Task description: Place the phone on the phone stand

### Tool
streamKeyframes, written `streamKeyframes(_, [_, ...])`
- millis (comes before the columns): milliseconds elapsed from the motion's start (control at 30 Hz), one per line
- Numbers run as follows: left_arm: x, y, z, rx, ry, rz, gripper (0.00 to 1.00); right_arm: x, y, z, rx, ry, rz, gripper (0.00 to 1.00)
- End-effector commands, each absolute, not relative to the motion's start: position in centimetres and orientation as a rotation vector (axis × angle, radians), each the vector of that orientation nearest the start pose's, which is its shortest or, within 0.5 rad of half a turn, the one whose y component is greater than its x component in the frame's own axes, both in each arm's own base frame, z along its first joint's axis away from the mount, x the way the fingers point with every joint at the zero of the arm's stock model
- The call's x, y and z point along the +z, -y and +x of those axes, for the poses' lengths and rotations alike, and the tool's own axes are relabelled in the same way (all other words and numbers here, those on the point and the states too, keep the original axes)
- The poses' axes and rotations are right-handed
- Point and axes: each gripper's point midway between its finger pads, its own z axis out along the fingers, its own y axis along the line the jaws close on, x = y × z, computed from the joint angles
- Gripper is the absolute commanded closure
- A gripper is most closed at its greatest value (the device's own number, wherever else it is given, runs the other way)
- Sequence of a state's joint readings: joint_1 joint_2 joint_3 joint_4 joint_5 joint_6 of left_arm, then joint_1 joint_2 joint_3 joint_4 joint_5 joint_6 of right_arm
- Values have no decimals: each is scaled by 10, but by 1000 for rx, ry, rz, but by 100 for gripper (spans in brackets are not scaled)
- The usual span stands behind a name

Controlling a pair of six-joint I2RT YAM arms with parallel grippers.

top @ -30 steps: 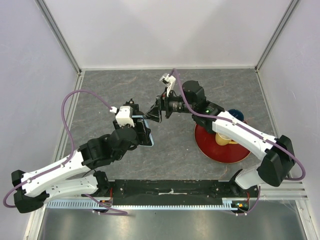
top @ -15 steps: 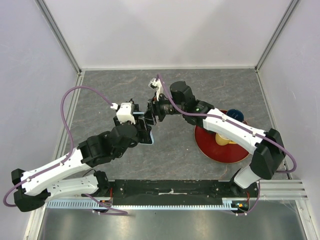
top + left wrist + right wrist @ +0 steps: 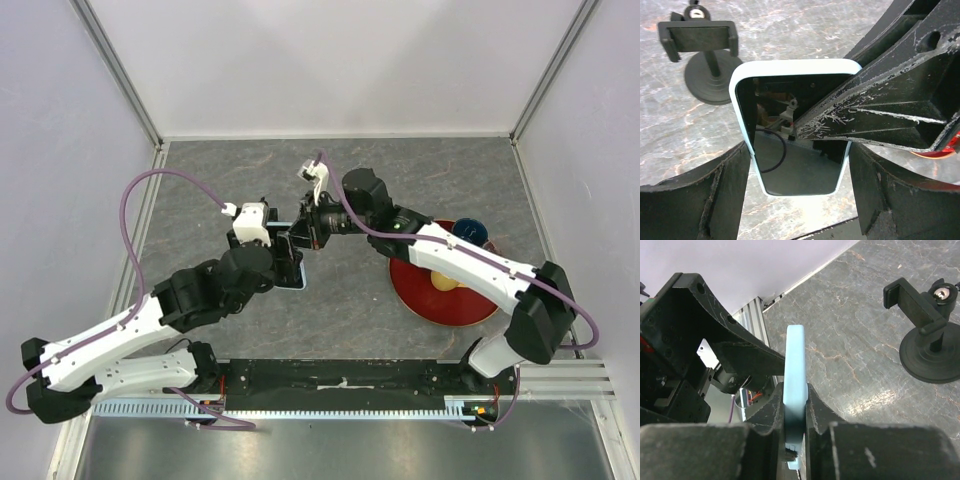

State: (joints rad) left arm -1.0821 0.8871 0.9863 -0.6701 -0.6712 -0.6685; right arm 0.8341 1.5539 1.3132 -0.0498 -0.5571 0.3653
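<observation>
So, what dishes are out, and what do they hold? — Ana

One red plate (image 3: 415,297), well apart from the phone stand (image 3: 710,77), on my right arm's side of it. A yellow cup (image 3: 447,280) stands on the plate, mostly hidden under my right arm (image 3: 470,260). A dark blue cup (image 3: 470,231) sits at the plate's far edge. Whether it is on the plate or just behind it I cannot tell, nor what either cup holds — me

And the phone (image 3: 790,172), where is it against that stand? — Ana

Near the stand but apart from it, lifted off the grey table (image 3: 805,30), with its screen facing my left wrist camera. The stand is upright on the table, just past the phone's top left corner, round base down and clamp on top — me

What are your claws doing? — Ana

Both grip the phone. My left claw (image 3: 799,155) is closed on its two long edges. My right claw (image 3: 794,400) pinches it flat, one finger on the glass and one on the pale blue back — me

Anything in the way? — Ana

My right claw's finger lies slantwise across the screen, on the side away from the stand — me
</observation>
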Motion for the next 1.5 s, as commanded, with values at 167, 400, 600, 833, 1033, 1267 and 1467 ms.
streamKeyframes(167, [310, 216, 190, -818, -1846, -79, 19, 360, -359, 258, 1356, -1537, -528, 100])
streamKeyframes(400, [314, 246, 177, -972, -1829, 65, 15, 381, -311, 260, 1458, -1442, -474, 100])
streamKeyframes(600, [317, 262, 179, -1051, -1831, 144, 15, 395, -302, 240, 1529, -1364, -585, 100])
streamKeyframes(833, [318, 251, 194, -1013, -1844, 106, 17, 410, -300, 207, 1650, -1242, -718, 100])
streamKeyframes(1033, [328, 257, 182, -1094, -1766, 193, 22, 410, -302, 206, 1684, -1248, -710, 100])
streamKeyframes(1267, [356, 280, 157, -1287, -1629, 367, 28, 415, -304, 203, 1794, -1194, -696, 100])
streamKeyframes(1467, [357, 285, 152, -1315, -1630, 401, 50, 407, -307, 220, 1727, -1256, -632, 100])
